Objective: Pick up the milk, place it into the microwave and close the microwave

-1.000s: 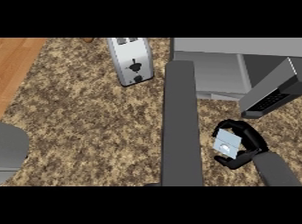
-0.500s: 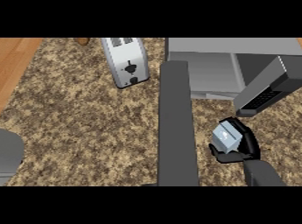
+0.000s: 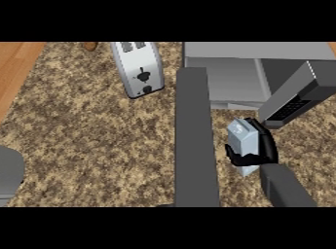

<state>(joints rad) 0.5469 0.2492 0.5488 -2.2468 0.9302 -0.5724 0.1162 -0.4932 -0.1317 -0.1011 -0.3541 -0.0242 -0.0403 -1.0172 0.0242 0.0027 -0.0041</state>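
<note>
Head view | right robot hand (image 3: 255,154) grasping milk (image 3: 243,141) | no label legible

A speckled brown surface (image 3: 91,126) carries a silver toaster (image 3: 137,68) at the back and an open microwave (image 3: 235,73) beside it.

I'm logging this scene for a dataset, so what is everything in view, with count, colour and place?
Pale blue-white milk carton: one, held in front of the microwave.
Grey box microwave: one, top right, with its dark door swung open.
Silver two-slot toaster: one, top centre-left.
Speckled brown granite counter: one, underneath everything.
Dark grey microwave door: one, upright at centre, seen edge-on.
Right robot hand: one, black, curled round the carton.
</note>
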